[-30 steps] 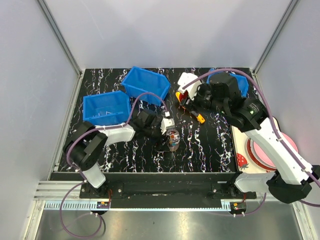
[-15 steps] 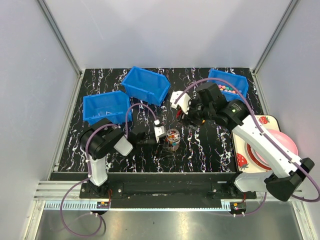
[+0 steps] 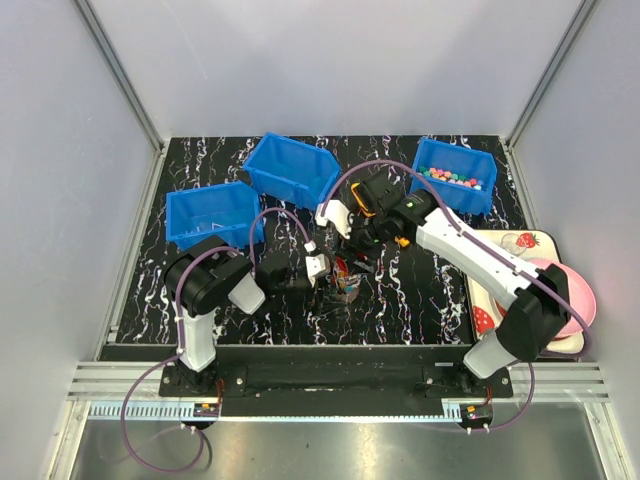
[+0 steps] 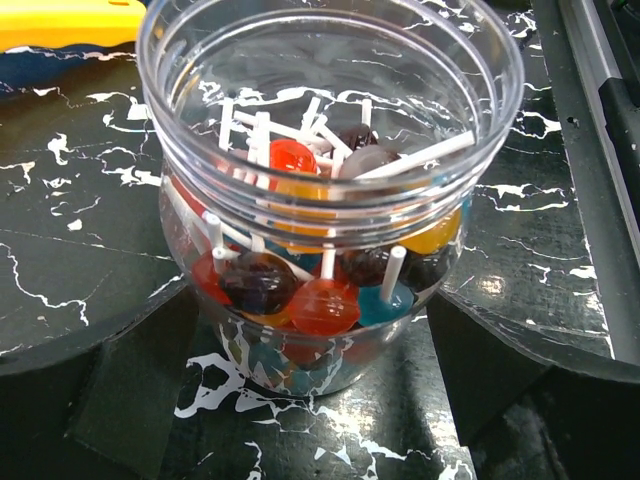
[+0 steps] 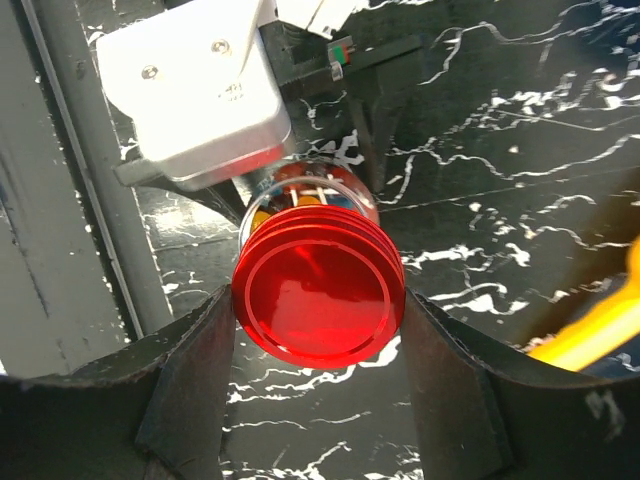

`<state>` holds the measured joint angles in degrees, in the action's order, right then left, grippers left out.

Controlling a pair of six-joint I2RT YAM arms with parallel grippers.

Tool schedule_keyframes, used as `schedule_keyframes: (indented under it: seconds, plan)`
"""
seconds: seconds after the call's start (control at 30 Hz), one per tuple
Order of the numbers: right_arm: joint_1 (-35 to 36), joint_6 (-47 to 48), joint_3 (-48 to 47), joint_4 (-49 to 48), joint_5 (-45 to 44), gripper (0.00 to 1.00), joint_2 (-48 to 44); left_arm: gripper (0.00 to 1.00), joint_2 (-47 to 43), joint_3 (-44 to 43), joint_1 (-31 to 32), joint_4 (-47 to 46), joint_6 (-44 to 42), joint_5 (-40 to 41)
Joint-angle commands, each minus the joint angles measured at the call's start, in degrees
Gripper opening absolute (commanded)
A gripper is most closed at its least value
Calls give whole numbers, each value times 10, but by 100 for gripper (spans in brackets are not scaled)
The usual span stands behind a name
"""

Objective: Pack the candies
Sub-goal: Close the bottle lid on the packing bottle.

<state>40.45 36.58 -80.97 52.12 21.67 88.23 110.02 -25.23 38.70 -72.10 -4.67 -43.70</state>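
Red lid (image 5: 318, 290) hides jar (image 5: 300, 195) mouth; yellow scoop (image 5: 600, 322) cut by edge.

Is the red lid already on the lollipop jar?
No, the left wrist view shows the jar with its mouth open, while the red lid sits between the fingers of the right gripper.

Three blue bins (image 3: 212, 215); one clear jar (image 4: 330, 200); one red lid (image 5: 318, 292); one yellow scoop (image 5: 595, 322); candies (image 3: 452, 178) many, uncounted.

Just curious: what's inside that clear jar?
Lollipops on white sticks, red, orange, blue and dark, fill the jar partway. The bottom layer is blurred; from above, the lid hides most.
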Motion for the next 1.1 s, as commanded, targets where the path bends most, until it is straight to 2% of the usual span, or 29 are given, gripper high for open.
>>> schedule_keyframes:
  seconds: [0.0, 0.37, 1.07]
  plan:
    - [-2, -17, -16, -2, 39, 49, 17, 99, -1, 2, 2, -149, -21, -1]
    - [19, -42, -4, -35, -7, 50, 49, 99, -2, -1, 1, -150, -16, 2]
    - [40, -34, -24, 15, -51, 51, 44, 99, 1, -5, -8, -150, -1, 5]
